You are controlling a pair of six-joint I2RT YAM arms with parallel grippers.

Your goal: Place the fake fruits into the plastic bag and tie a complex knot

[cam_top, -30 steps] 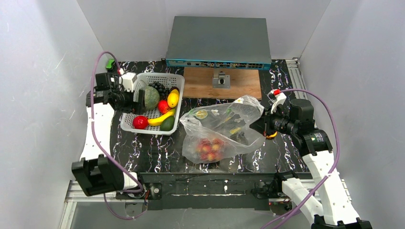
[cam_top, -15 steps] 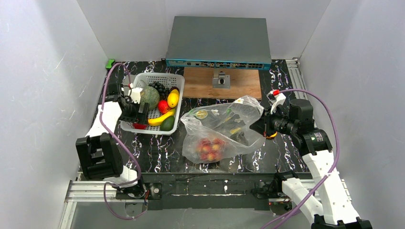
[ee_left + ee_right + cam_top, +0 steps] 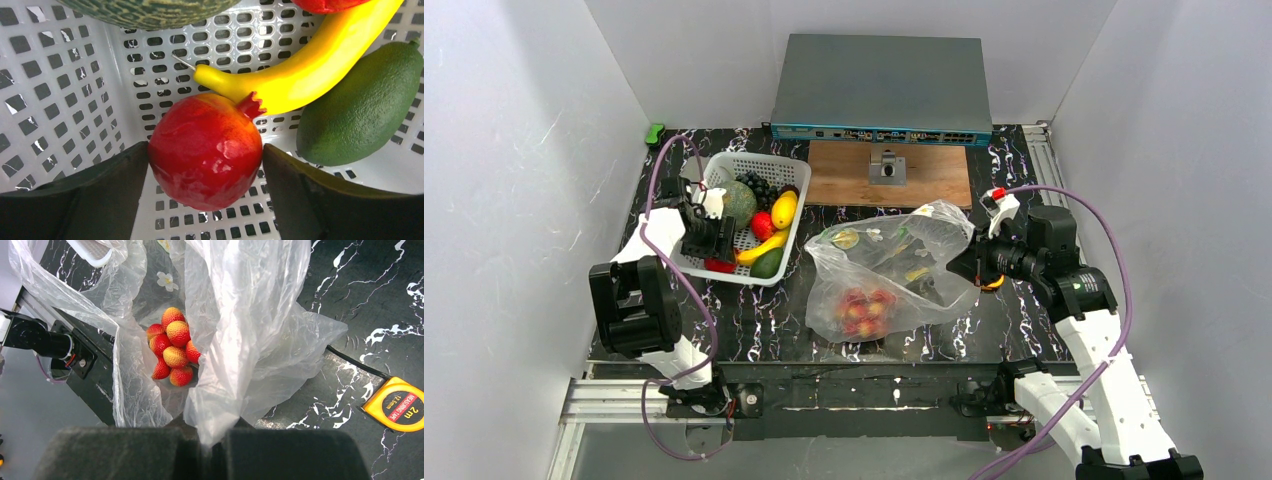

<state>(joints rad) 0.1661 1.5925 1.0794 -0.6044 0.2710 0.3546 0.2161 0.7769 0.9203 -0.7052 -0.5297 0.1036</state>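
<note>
Black marbled table (image 3: 754, 315) carries basket (image 3: 759, 157), plastic bag (image 3: 924, 240), wooden board (image 3: 844, 175), switch (image 3: 879, 85), tape measure (image 3: 398, 405)

A robotics lab cell: white panels (image 3: 524, 150) box in a black marbled desk (image 3: 754, 320) with bolted robot arms (image 3: 1114, 380) and a network switch (image 3: 882, 90).

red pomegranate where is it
Left wrist view: the red pomegranate lies on the white basket floor between the fingers of the left gripper, its crown by the banana, the avocado to its right. From above, it is in the basket's near-left corner.

One plastic bag (image 3: 944, 225), one basket (image 3: 759, 158) — many fake fruits (image 3: 205, 150).
</note>
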